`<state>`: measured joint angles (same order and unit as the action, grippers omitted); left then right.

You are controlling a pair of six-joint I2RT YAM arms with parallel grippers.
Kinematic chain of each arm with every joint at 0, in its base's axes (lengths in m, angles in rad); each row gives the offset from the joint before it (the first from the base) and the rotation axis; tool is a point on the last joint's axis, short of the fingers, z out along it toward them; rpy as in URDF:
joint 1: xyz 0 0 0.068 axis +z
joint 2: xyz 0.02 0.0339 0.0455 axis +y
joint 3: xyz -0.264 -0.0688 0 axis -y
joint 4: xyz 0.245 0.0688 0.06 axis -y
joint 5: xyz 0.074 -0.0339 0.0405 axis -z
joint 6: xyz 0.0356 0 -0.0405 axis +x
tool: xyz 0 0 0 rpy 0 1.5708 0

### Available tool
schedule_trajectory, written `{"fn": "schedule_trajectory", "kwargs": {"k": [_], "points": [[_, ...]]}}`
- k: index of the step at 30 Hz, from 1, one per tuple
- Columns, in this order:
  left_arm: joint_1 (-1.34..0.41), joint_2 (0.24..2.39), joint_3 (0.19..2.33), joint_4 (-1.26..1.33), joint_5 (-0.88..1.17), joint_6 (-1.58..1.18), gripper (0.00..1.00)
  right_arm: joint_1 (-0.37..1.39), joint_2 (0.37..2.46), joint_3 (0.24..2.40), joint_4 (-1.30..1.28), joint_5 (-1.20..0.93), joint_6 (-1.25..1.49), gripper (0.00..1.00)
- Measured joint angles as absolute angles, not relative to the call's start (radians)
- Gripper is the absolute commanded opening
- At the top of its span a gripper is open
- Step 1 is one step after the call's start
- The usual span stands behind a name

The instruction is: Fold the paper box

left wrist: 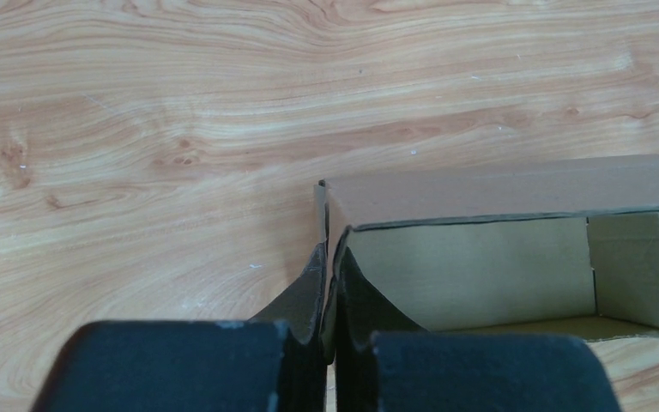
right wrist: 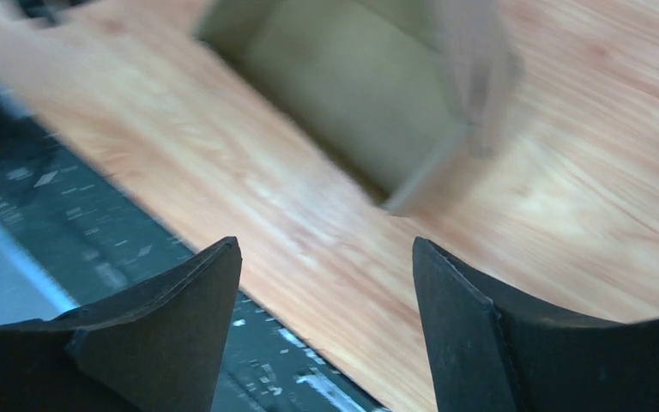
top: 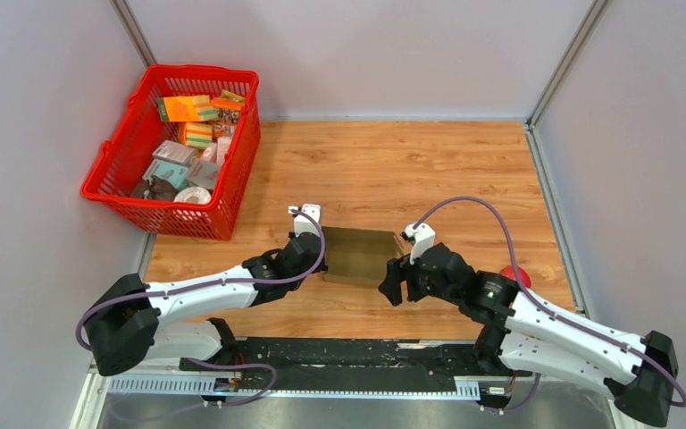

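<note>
1. The paper box stands in the lower middle of the overhead view, on the wooden table between the 2 arms. It is already raised into an oblong carton, with its hollow facing up.
2. The left gripper is clamped on the carton's left end wall. At the bottom centre of the left wrist view, its 2 dark fingers meet with only the cardboard edge between them.
3. That pinch looks like an anchor. A light carton would slide or spin on smooth wood when pushed, so 1 hand pins it in place.
4. The right gripper is spread wide and holds nothing — only table wood and the dark base rail show between its fingers.
5. In the right wrist view the carton is a blur in the upper middle, clear of the fingers. From overhead this gripper sits just beside the carton's lower right corner.
6. My judgement: the right hand is free so that it can work a wall or flap on its own side. Which flap comes next cannot be told from the blur.
7. A red mesh basket of printed packets sits at the upper left, well apart from the work. A small red round object shows beside the right arm — what it is cannot be told.
</note>
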<state>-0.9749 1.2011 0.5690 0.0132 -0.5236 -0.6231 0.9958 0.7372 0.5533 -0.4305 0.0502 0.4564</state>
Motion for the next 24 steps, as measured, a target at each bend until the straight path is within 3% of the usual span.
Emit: {"fn": "schedule_trajectory", "kwargs": {"k": [4, 11, 14, 17, 18, 24], "points": [[-0.975, 1.200, 0.569, 0.009, -0.526, -0.623, 0.00, 0.996, 0.849, 0.613, -0.533, 0.241, 0.471, 0.80], [-0.975, 1.197, 0.569, 0.002, -0.529, -0.623, 0.00, 0.876, 0.927, 0.685, -0.517, 0.300, 0.387, 0.73], [-0.975, 1.197, 0.570, -0.001, -0.529, -0.622, 0.00, 0.867, 0.931, 0.685, -0.471, 0.287, 0.340, 0.64], [-0.975, 1.197, 0.572, -0.004, -0.530, -0.622, 0.00, 0.867, 0.960, 0.685, -0.427, 0.290, 0.311, 0.47], [-0.975, 1.197, 0.573, -0.005, -0.530, -0.622, 0.00, 0.867, 0.980, 0.685, -0.410, 0.290, 0.299, 0.36], [-0.975, 1.198, 0.582, -0.019, -0.529, -0.622, 0.00, 0.867, 1.110, 0.688, -0.340, 0.289, 0.288, 0.06]]}}
